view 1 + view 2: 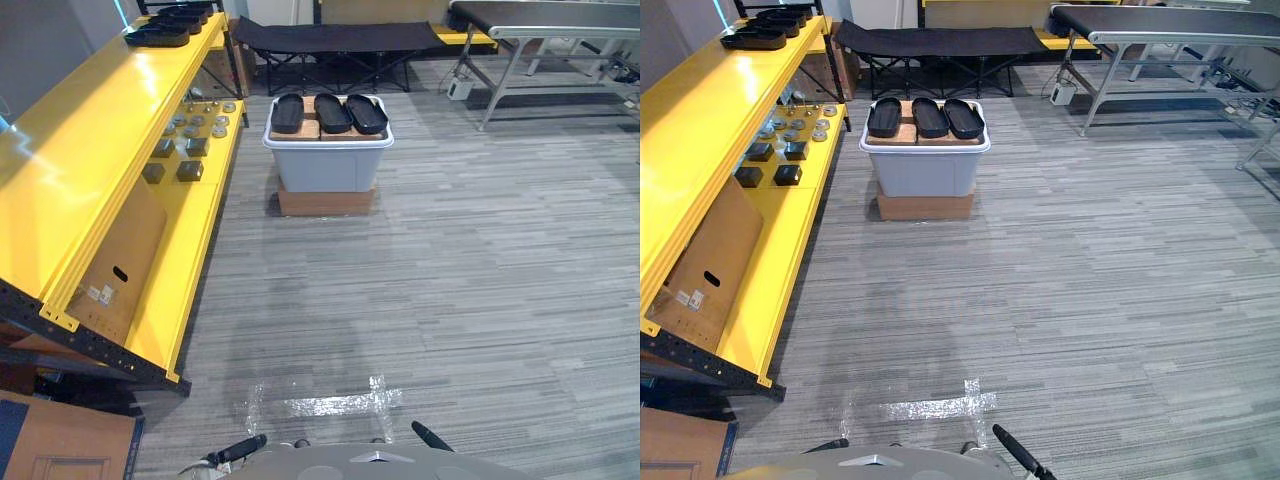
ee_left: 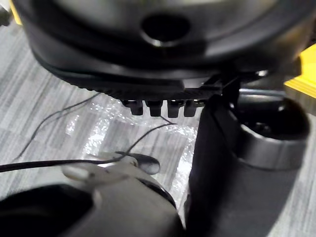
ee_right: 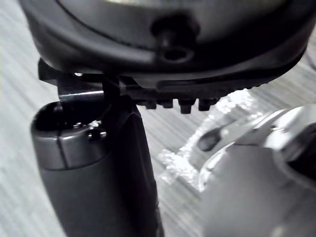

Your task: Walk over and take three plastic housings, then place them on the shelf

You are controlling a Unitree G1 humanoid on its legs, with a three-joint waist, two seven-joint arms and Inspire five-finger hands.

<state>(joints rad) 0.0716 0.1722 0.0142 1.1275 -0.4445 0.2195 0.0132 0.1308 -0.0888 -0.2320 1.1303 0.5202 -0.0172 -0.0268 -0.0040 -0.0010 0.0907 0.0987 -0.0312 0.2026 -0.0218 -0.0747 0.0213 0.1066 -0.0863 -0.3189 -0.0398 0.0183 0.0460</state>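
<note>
Three black plastic housings (image 1: pixel 329 113) side by side on cardboard (image 1: pixel 296 130) atop grey bin (image 1: pixel 325 168), far centre. Yellow shelf (image 1: pixel 90 150) left. Left hand (image 2: pixel 163 59), right hand (image 3: pixel 163 44) near, empty, fingers relaxed. Housings likely light, stiff, slick: pinch across long rims.

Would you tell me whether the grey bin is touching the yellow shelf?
Apart. The left eye view shows a strip of carpet between the grey bin and the yellow shelf.

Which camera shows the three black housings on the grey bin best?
The right eye view: all three housings lie side by side atop the bin. The left eye view shows the same; wrist views face floor.
</note>
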